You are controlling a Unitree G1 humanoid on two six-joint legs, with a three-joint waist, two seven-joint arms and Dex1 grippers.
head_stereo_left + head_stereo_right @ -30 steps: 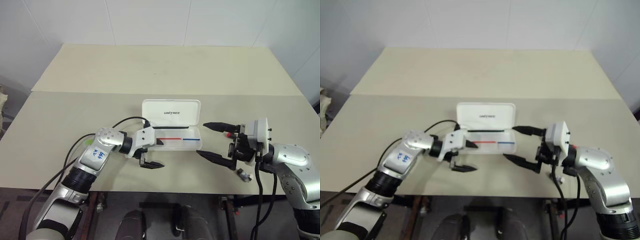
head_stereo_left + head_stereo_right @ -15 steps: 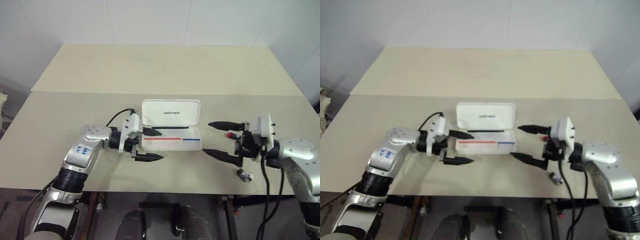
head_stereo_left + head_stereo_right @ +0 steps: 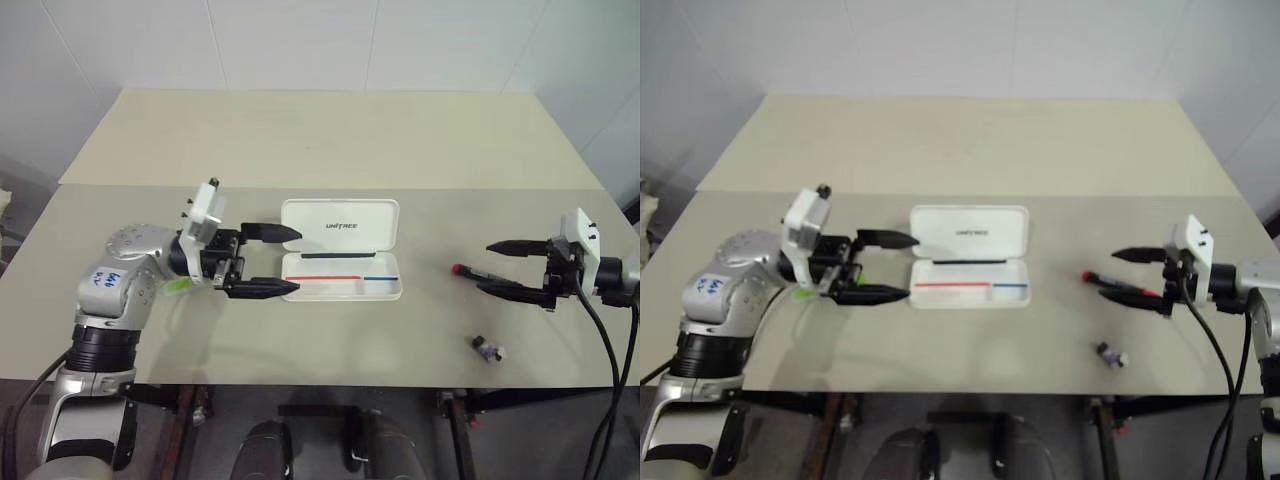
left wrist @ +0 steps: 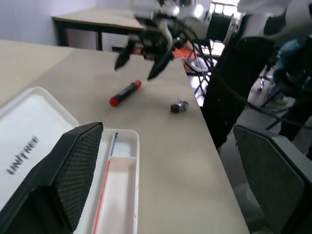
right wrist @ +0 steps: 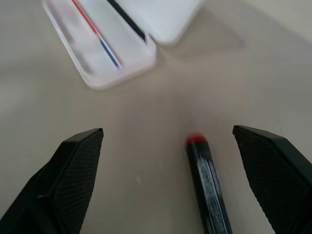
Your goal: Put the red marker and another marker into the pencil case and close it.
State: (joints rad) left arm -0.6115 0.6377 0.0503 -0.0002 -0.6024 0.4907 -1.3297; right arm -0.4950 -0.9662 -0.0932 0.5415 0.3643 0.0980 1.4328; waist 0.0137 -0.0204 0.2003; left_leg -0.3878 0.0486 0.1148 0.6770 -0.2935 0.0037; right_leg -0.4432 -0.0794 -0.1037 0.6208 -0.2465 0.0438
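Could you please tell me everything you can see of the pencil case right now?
The pencil case is a flat white box that looks like plastic, with rounded corners. It lies open on the table: the lid, with small black lettering, is folded back flat, and the tray shows a thin red and blue stripe. No marker is in it. Nothing grips it; the open left gripper hovers beside its left end.

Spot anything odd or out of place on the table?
Nothing damaged or spilled. The case lies open, no markers in it. The red marker lies on the table by the open right gripper; a small dark stub lies loose near the front edge.
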